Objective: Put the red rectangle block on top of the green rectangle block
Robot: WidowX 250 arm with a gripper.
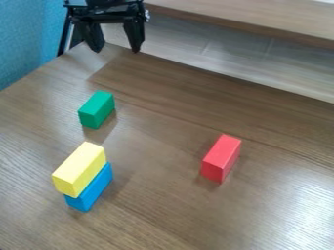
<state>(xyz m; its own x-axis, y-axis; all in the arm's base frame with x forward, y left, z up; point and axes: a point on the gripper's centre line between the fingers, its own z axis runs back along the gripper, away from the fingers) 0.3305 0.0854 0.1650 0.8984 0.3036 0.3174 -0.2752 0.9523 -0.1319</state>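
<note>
Over the table's far edge, at the upper left, hangs the black gripper (117, 48), its two fingers spread apart with nothing between them. The green rectangle block (96, 109) lies on the table below it, nearer the camera, and nothing rests on top of it. To the right and closer to the camera, the red rectangle block (221, 158) sits alone on the wood. The gripper touches neither block.
A yellow block (79, 169) rests on a blue block (91, 188) at the lower left, nearer the camera than the green one. The wooden table (163, 215) ends at a far edge, with a bench-like wooden surface (261, 17) beyond. A blue partition (26, 39) stands at upper left.
</note>
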